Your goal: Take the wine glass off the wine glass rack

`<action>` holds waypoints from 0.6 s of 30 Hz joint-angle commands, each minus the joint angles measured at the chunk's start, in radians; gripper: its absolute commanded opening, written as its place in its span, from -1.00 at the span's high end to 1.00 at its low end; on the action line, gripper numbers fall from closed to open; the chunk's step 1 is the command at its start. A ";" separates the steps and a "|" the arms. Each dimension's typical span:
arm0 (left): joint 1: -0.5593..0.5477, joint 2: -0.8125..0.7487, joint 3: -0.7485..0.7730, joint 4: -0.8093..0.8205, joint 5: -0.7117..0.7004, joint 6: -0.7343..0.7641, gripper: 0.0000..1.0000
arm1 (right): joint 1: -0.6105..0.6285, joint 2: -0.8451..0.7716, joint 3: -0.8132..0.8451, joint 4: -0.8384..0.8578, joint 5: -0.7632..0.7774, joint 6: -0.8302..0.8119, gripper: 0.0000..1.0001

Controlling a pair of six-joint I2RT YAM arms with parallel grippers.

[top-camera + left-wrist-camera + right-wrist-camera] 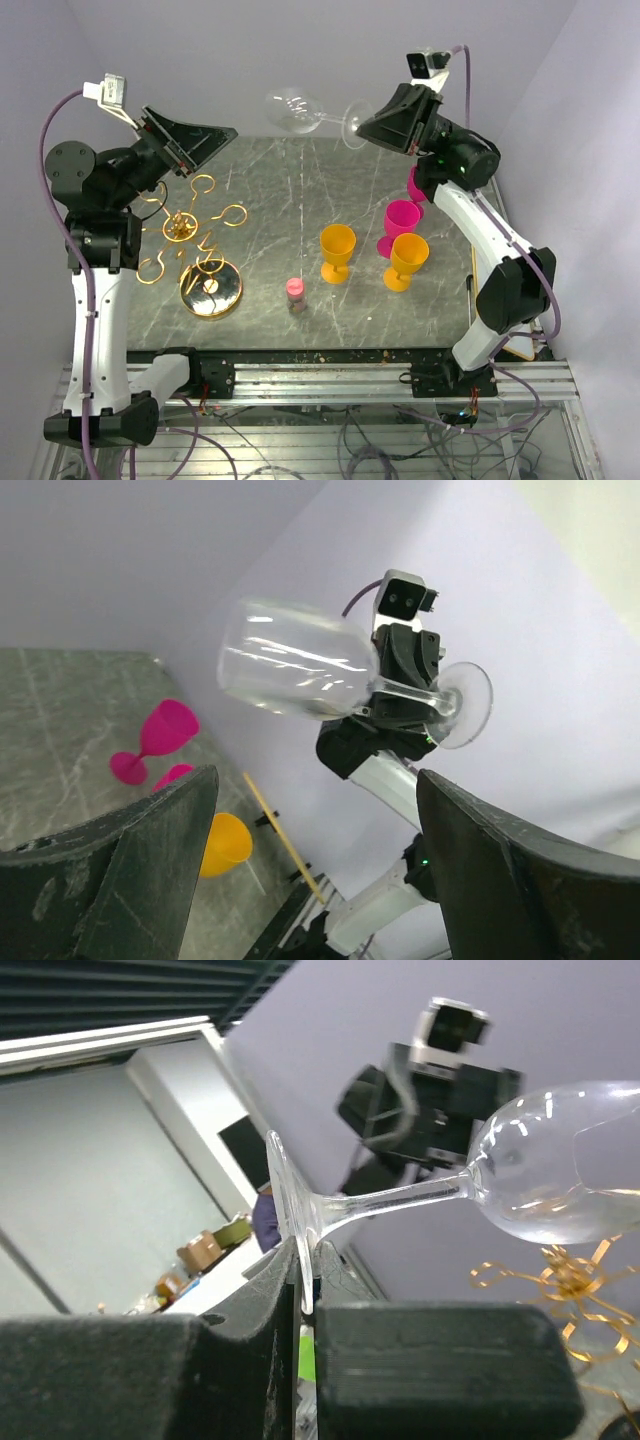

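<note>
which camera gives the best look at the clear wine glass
Left wrist: the clear wine glass shows whole, bowl, stem and foot, lying sideways against the plain wall. Right wrist shows its foot pinched in the right tool, plus the stem, but crops the bowl. Top external shows it small and faint.

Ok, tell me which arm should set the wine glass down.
Right. The right gripper is shut on the foot of the wine glass, holding it sideways in the air, off the wine glass rack. The left gripper is open and empty.
</note>
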 commanded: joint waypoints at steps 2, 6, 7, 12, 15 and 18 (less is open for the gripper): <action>-0.006 -0.022 -0.059 0.241 0.049 -0.168 -0.81 | 0.000 -0.023 0.018 0.462 0.121 0.448 1.00; -0.007 -0.017 -0.093 0.332 0.070 -0.242 -0.77 | 0.017 -0.040 0.014 0.467 0.147 0.473 1.00; -0.007 -0.014 -0.111 0.407 0.083 -0.292 -0.72 | 0.024 -0.036 0.020 0.471 0.149 0.492 1.00; -0.019 -0.006 -0.126 0.503 0.107 -0.344 -0.73 | 0.070 -0.035 0.022 0.472 0.154 0.526 1.00; -0.024 0.005 -0.098 0.403 0.105 -0.279 -0.77 | 0.103 -0.032 0.021 0.472 0.157 0.540 1.00; -0.023 0.020 -0.101 0.433 0.105 -0.285 -0.78 | 0.141 -0.025 0.024 0.472 0.158 0.549 1.00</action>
